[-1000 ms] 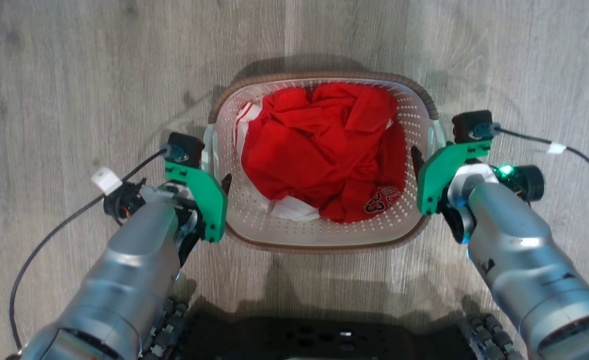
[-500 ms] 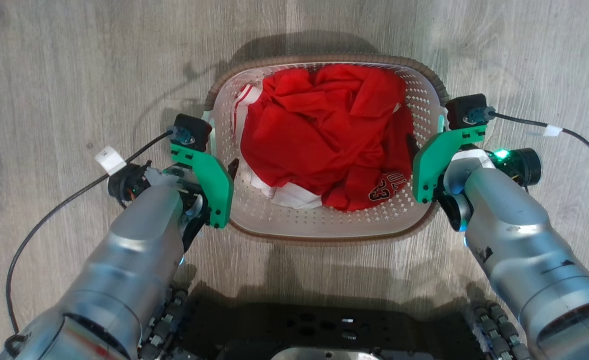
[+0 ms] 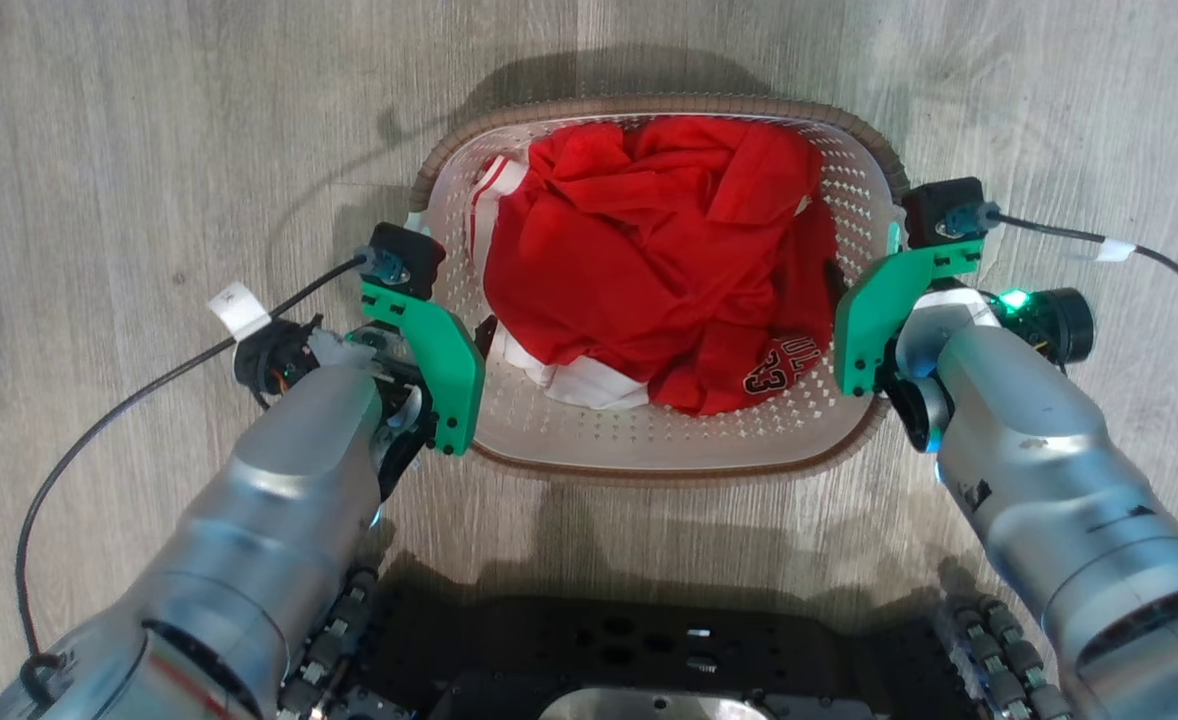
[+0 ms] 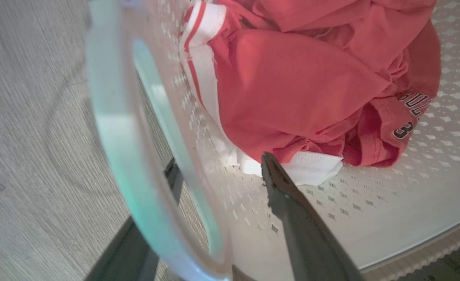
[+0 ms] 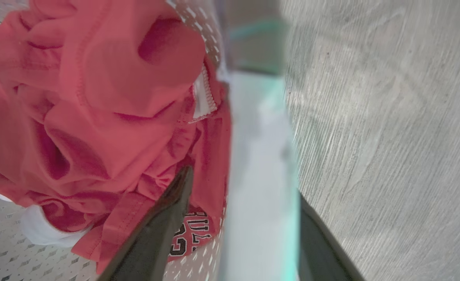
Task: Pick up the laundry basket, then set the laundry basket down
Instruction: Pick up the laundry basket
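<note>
The white laundry basket (image 3: 649, 450) with little holes and a brown rim is between the left gripper (image 4: 218, 164) and the right gripper (image 5: 245, 183). Red clothes (image 3: 649, 250) fill it. Both grippers are wide open, each with a handle (image 4: 113, 117) between its fingers.

Bare wood floor (image 3: 149, 150) lay open across the upper left and upper right of the head view. Red clothes (image 3: 649, 250) crowded the laundry basket (image 3: 649, 455), with a free strip along its lower wall. The basket's left side wall stood between the spread fingers of the left gripper (image 4: 222, 168), its right side wall between those of the right gripper (image 5: 245, 183). The robot's dark base (image 3: 649, 660) blocked the bottom edge.
</note>
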Tool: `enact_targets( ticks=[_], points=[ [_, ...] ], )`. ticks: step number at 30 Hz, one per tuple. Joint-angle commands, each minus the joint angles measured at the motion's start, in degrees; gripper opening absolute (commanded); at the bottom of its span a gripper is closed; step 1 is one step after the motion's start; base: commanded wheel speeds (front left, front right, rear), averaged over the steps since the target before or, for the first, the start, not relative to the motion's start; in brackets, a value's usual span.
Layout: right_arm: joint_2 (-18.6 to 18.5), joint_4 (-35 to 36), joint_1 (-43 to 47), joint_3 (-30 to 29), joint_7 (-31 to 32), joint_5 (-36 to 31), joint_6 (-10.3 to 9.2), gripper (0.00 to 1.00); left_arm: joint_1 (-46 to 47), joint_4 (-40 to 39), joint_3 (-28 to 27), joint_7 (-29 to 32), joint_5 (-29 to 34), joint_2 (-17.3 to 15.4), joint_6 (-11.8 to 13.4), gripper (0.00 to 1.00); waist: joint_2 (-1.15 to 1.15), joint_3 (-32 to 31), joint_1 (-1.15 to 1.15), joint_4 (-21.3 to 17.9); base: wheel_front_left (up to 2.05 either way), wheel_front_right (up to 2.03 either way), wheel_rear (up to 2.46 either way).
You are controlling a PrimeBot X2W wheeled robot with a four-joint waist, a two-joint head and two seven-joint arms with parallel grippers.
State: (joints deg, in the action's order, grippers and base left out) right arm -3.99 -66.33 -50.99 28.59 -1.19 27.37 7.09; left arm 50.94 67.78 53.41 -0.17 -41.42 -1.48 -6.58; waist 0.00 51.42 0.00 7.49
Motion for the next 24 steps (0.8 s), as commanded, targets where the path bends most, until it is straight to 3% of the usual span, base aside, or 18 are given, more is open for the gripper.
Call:
enact_targets(
  ticks=[1,4,5,6,7,8,9,24],
  points=[
    [1.1,0.2,1.8,1.0,-0.6,0.1,0.40,1.00,-0.2,-0.1,-0.1,-0.6,-0.5,-1.4,0.3,1.00,0.00,0.1,0.00,0.1,0.00,0.00,0.00],
    [1.1,0.0,1.8,1.4,-0.6,0.2,0.40,1.00,0.0,0.0,0.9,-1.0,-1.5,-1.4,0.5,1.00,0.00,0.2,0.00,0.2,0.00,0.00,0.00],
    [1.1,0.0,1.8,1.6,-0.7,0.2,0.40,0.55,0.1,-0.1,1.1,-1.1,-2.0,-1.4,0.5,1.00,0.00,0.3,0.00,0.3,0.00,0.00,0.00],
    [1.1,0.1,1.8,1.8,-0.8,0.3,0.40,0.00,0.0,-0.1,1.1,-1.1,-2.7,-1.4,0.5,1.00,0.00,0.3,0.00,0.4,0.00,0.00,0.00],
    [1.1,0.2,1.9,2.0,-0.6,0.4,0.40,0.00,0.0,-0.2,1.2,-1.0,-3.4,-1.4,0.4,0.44,0.00,0.3,0.00,0.4,0.00,0.00,0.00],
    [1.1,0.3,1.9,2.3,-0.2,0.6,0.40,0.00,-0.1,-0.5,1.5,-1.0,-4.0,-1.4,0.3,0.07,0.00,0.4,0.00,0.5,0.00,0.00,0.00],
    [1.1,0.3,1.9,2.4,0.0,0.7,0.40,0.00,0.0,-0.6,1.7,-1.0,-4.5,-1.4,0.2,0.00,0.00,0.5,0.00,0.5,0.00,0.00,0.00],
    [1.1,-1.1,1.3,2.7,0.6,1.9,0.40,0.00,0.8,-0.9,8.4,-0.3,-8.6,-1.4,-0.8,0.00,0.00,0.1,0.00,1.1,0.00,0.00,0.00]
  ],
)
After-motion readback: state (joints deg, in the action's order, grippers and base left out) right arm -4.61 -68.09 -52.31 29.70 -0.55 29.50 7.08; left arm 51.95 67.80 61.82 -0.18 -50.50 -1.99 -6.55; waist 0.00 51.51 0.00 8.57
